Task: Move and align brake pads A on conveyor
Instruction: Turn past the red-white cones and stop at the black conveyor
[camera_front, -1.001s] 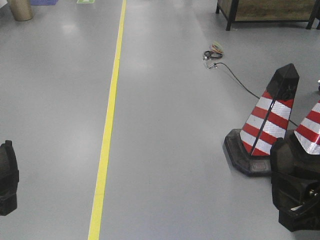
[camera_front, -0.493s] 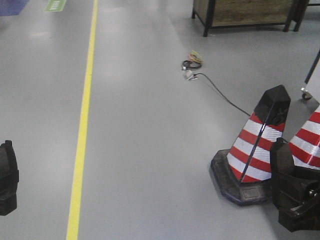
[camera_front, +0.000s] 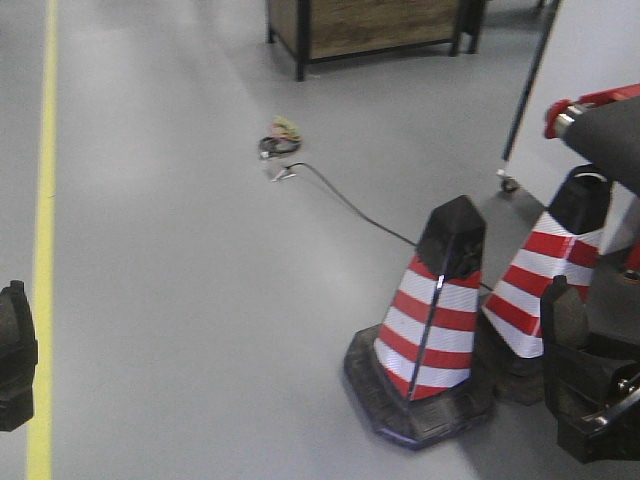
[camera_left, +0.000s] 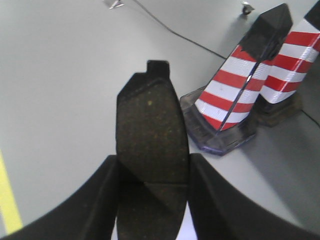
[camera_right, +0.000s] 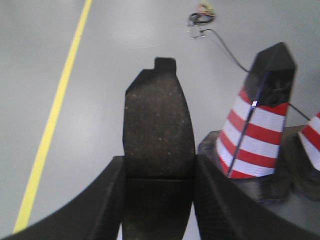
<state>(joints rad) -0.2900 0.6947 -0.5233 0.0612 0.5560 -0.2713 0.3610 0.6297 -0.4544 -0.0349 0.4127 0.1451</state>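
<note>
Left gripper (camera_left: 152, 200): we see its two black fingers closed on a brake pad (camera_left: 151, 145), pinching it by its long edges near the lower half; the pad points toward 12 o'clock, notched tab outward, over grey floor (camera_front: 200, 300).
Right gripper (camera_right: 159, 200): closed the same way on a second brake pad (camera_right: 159, 135), tab toward 12 o'clock.
Where the pads are: both are held in the air, none on the belt yet; other pads are not in view.
Handling: we judge the pads stiff, dense and gritty-faced, so unlikely to slip or bend; an edge pinch near the middle should keep each from swinging.
Cones (camera_front: 430, 310): two red-and-white cones stand at about 3 o'clock in the front view, close to the right arm.
Conveyor (camera_front: 610, 130): we see only a red-framed end with a bit of dark belt at 2 o'clock, beyond the cones.
</note>
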